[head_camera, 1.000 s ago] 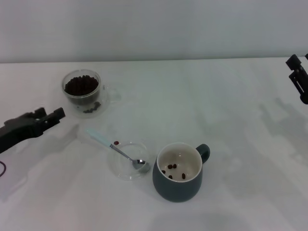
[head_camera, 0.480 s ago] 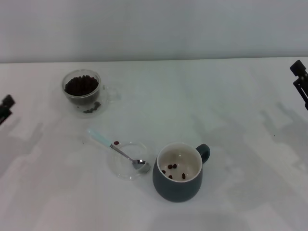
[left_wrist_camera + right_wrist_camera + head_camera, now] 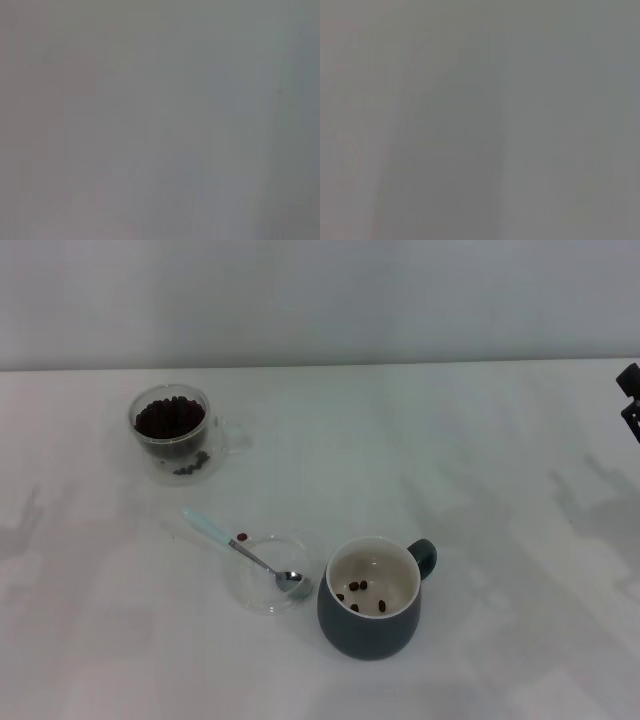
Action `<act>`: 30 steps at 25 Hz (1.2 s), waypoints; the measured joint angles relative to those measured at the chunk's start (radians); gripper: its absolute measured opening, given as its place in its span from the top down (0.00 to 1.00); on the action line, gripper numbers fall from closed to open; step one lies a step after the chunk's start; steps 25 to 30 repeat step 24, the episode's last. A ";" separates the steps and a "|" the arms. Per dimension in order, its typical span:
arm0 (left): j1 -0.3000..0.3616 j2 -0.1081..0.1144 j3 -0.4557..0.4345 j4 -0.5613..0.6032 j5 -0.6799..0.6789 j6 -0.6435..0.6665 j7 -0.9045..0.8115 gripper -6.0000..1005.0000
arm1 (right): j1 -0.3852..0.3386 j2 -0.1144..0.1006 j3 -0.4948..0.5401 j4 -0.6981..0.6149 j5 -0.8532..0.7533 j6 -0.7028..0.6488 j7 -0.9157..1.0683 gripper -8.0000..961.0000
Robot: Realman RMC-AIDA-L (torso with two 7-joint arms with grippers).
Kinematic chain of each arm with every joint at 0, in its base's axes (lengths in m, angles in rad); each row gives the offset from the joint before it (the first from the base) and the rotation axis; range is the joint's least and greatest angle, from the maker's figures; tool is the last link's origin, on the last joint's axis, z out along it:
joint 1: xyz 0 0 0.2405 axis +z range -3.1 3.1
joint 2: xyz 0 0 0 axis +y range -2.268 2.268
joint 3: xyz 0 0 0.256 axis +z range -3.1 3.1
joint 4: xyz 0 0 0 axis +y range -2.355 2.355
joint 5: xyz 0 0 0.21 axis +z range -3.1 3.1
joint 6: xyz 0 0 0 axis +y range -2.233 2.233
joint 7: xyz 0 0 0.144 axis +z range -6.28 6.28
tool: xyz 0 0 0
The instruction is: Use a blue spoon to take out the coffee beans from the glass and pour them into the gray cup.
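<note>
Blue spoon (image 3: 245, 552) (head view only)

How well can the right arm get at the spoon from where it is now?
Probably yes, though from far off. The right gripper sits at the table's far right edge, while the spoon lies with its bowl in the glass dish, handle uncovered. Only the mug stands near that path.

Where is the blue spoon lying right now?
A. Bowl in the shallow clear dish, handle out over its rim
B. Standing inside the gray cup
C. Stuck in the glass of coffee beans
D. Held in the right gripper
A: in the head view the blue spoon lies with its metal bowl in the shallow clear dish, its handle reaching out over the rim, and no gripper touches it.
</note>
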 joint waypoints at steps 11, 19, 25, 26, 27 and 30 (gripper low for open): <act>-0.068 -0.003 -0.003 -0.135 -0.177 0.103 0.197 0.30 | -0.012 -0.004 0.012 -0.007 0.002 -0.021 -0.042 0.40; -0.085 -0.003 -0.004 -0.138 -0.264 0.105 0.215 0.30 | -0.012 -0.001 0.010 -0.009 -0.005 -0.069 -0.055 0.40; -0.101 -0.003 -0.004 -0.160 -0.299 0.107 0.228 0.30 | -0.004 0.002 0.003 -0.009 -0.007 -0.066 -0.078 0.40; -0.101 -0.003 -0.004 -0.160 -0.299 0.107 0.228 0.30 | -0.004 0.002 0.003 -0.009 -0.007 -0.066 -0.078 0.40; -0.101 -0.003 -0.004 -0.160 -0.299 0.107 0.228 0.30 | -0.004 0.002 0.003 -0.009 -0.007 -0.066 -0.078 0.40; -0.101 -0.003 -0.004 -0.160 -0.299 0.107 0.228 0.30 | -0.004 0.002 0.003 -0.009 -0.007 -0.066 -0.078 0.40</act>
